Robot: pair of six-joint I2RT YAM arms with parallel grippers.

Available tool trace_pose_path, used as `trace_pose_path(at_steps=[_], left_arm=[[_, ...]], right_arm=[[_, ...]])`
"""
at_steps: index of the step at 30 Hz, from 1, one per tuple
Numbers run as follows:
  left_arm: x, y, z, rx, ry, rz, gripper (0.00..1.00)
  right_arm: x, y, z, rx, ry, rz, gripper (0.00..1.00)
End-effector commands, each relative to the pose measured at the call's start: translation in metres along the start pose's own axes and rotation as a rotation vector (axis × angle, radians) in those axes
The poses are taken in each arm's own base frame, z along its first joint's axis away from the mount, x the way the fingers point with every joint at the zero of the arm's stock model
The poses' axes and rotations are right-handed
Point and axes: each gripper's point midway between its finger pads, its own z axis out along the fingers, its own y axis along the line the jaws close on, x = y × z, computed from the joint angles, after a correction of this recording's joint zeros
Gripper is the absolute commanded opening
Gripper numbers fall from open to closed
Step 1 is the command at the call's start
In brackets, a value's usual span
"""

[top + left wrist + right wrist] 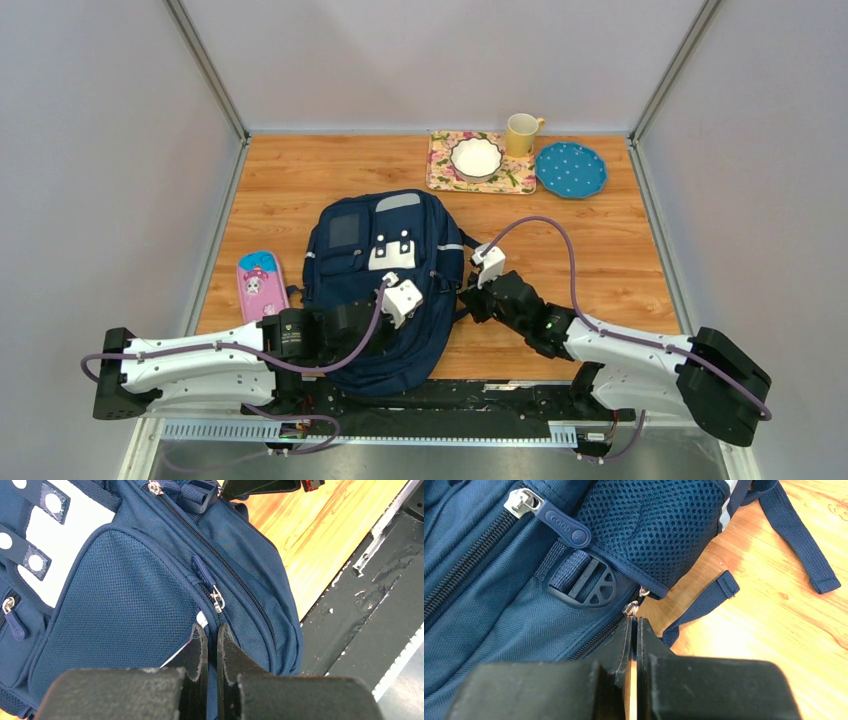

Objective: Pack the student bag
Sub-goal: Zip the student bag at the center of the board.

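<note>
Bag [365, 265] is laid flat on the table [625, 270], front up. Left gripper [212, 630] is pinched shut at its edge, just under a zip pull [217, 600]. Right gripper [634, 622] is shut at a second zip pull [631, 608]; whether that's gripped can't be told.

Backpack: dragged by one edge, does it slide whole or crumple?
Likely floppy: the backpack is soft fabric lying slack, so a pull probably bunches it first. Loose straps would likely trail or snag. The smooth wooden table should let it slide.
</note>
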Motion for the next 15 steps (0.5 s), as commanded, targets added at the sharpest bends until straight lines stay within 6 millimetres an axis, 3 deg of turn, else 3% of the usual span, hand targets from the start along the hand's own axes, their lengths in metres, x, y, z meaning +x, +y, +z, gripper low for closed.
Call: trace_pose_path(at_steps=[1,4,5,6,9,10,15], left_arm=[[0.019,-0.001,-0.004,0.037,0.066,0.100,0.00],[0.017,0.000,-0.003,0.032,0.059,0.114,0.00],[0.016,0.001,-0.003,0.025,0.056,0.116,0.00],[0.016,0.002,-0.002,0.018,0.060,0.123,0.00],[0.013,0.004,-0.004,0.014,0.049,0.127,0.00],[0.013,0.004,-0.004,0.011,0.047,0.125,0.00],[0.012,0.003,-0.004,0.022,0.037,0.128,0.00]], right_arm=[[-0.036,0.009,0.001,-0.026,-0.089,0.041,0.00],[-0.032,0.015,-0.008,-0.065,-0.074,0.084,0.09],[-0.038,0.020,-0.016,-0.091,-0.093,0.113,0.18],[-0.030,0.017,-0.020,-0.087,-0.075,0.123,0.23],[-0.035,0.013,-0.039,-0.073,-0.098,0.182,0.39],[-0.034,0.011,-0.043,-0.069,-0.105,0.199,0.49],[-0.058,-0.006,-0.066,-0.006,-0.206,0.311,0.60]])
